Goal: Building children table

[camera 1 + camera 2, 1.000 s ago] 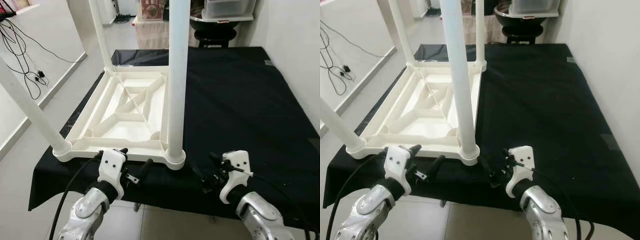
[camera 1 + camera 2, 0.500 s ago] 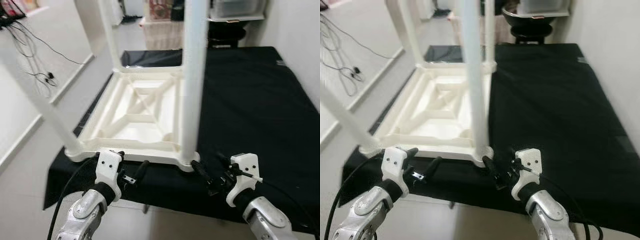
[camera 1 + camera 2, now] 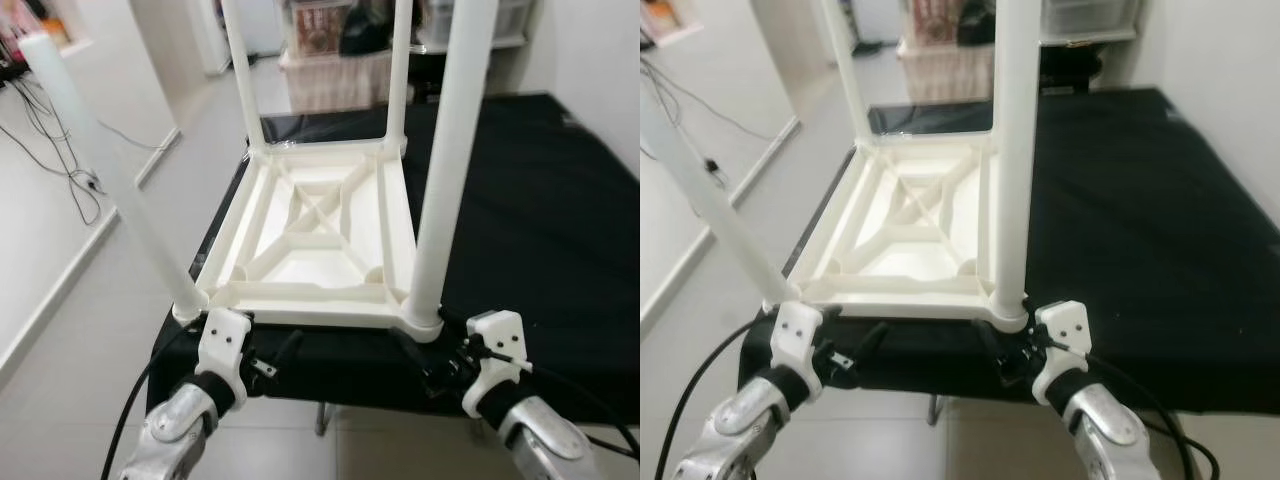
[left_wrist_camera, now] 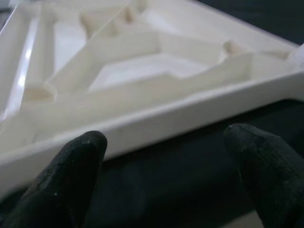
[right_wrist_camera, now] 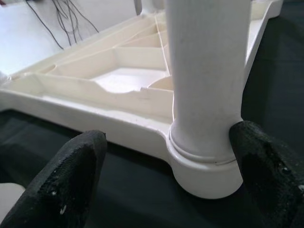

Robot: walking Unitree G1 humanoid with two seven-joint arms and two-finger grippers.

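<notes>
A white children's table [image 3: 310,240] lies upside down on a black-covered surface [image 3: 530,220], its legs pointing up. The near right leg [image 3: 445,180] rises from the near corner and the near left leg [image 3: 110,170] leans outward. My left gripper [image 3: 265,340] is open just in front of the near rim [image 4: 156,114], with nothing between its fingers [image 4: 71,166]. My right gripper [image 3: 428,355] is open at the base of the near right leg [image 5: 204,147], which stands between and just beyond its fingertips [image 5: 76,175].
The black surface ends right in front of me, with light floor [image 3: 80,300] below and to the left. Cables [image 3: 60,160] hang against the wall at the far left. Storage boxes [image 3: 335,70] stand behind the surface. A wall runs along the right.
The camera has shifted, so the table sits further right and the far legs show. Both grippers stay open at the near rim; the right one is now closer to the leg base.
</notes>
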